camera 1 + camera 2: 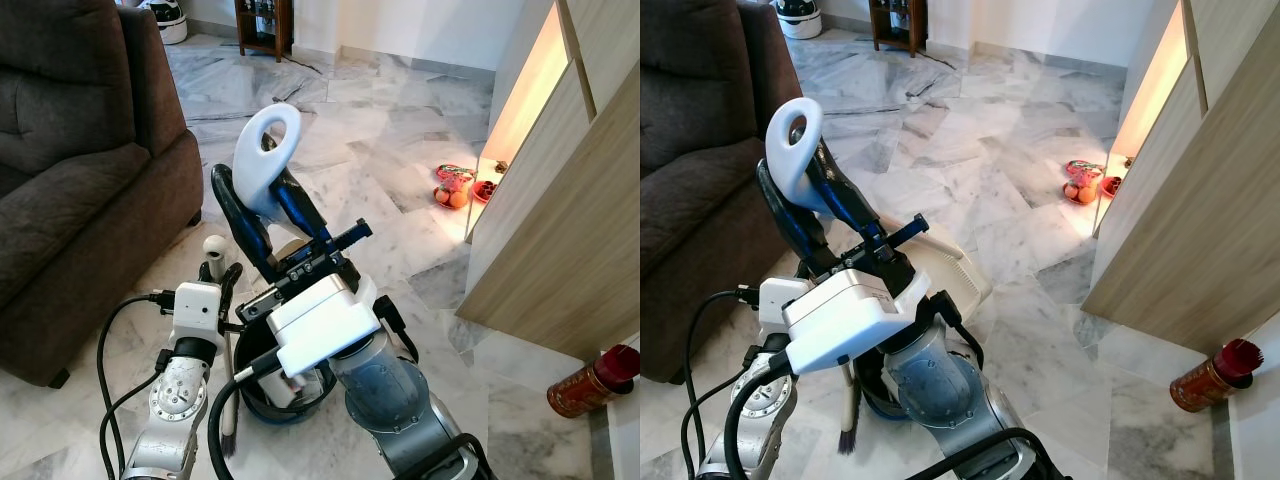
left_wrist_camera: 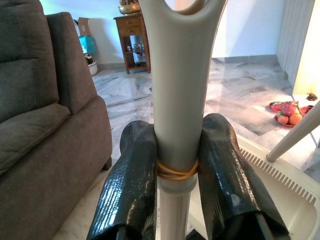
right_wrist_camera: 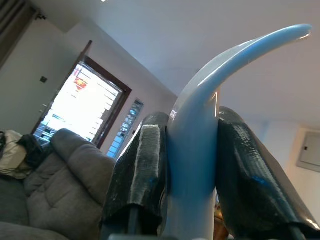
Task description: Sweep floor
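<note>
Both grippers grip cleaning tools beside the dark brown sofa (image 1: 70, 170).
Left gripper (image 2: 176, 165) fingers clamp the slim grey broom handle (image 2: 180, 90); right gripper (image 3: 192, 165) fingers squeeze the pale blue looped dustpan handle (image 1: 265, 160) above the cream plastic dustpan (image 1: 950, 265) on the marble floor (image 1: 380, 130).

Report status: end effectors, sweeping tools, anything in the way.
Left end effector shut on broom handle. Right end effector shut on dustpan handle. Dustpan on floor. Sofa close left, red canister right.
</note>
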